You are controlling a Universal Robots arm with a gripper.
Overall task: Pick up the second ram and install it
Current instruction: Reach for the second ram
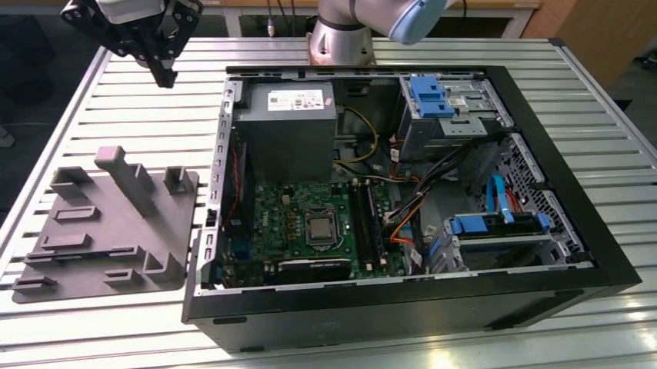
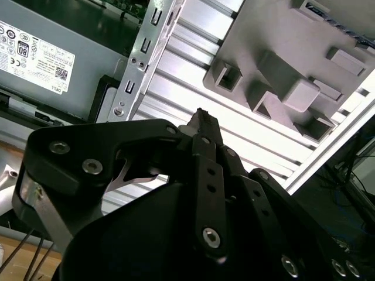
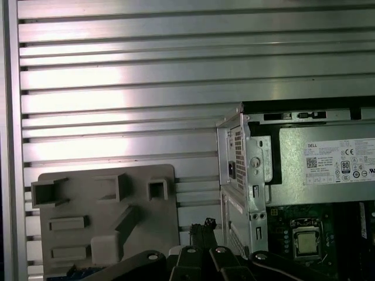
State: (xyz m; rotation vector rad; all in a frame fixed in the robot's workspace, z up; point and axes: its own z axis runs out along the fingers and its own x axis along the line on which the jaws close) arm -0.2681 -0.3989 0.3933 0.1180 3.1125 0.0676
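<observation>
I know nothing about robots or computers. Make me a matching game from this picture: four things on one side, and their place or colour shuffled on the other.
Things:
1. claw
2. moulded tray
3. power supply
4. drive brackets

Descriptions:
A. bright blue plastic, inside the computer case
B. pale grey, lying on the slatted table, outside the case on the exterior view's left
C. black, up above the table, outside the case
D. grey metal box with a white label, inside the case

Pairs: 1-C, 2-B, 3-D, 4-A
</observation>
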